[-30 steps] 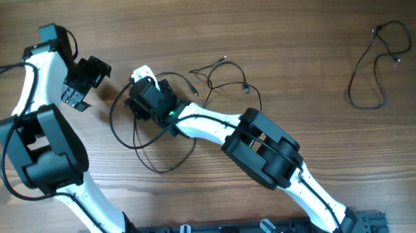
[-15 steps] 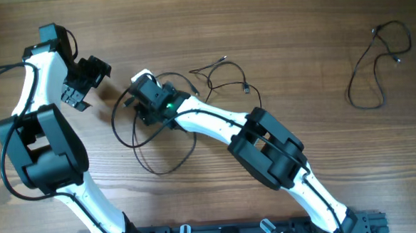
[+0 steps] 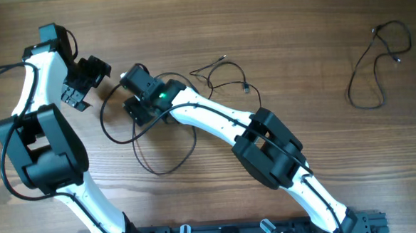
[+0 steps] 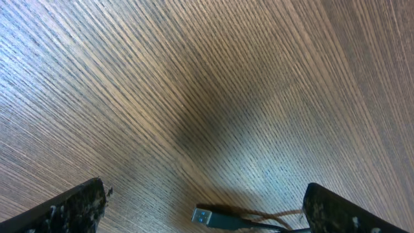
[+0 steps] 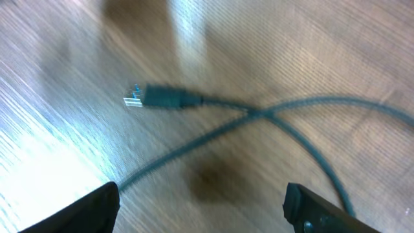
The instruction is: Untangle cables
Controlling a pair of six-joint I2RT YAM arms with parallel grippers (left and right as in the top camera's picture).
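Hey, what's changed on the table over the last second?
The right gripper swung left toward the left gripper, jaws open, and the cable loop beside it slid left with it. Nothing visibly gripped or released. The left gripper, also open, and the separate cable at the far right stayed put.

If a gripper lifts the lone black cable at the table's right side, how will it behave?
Probably floppy: the cable lies in loose loops, so it should droop. Likely light, being very thin; it might slip from a wide grip.
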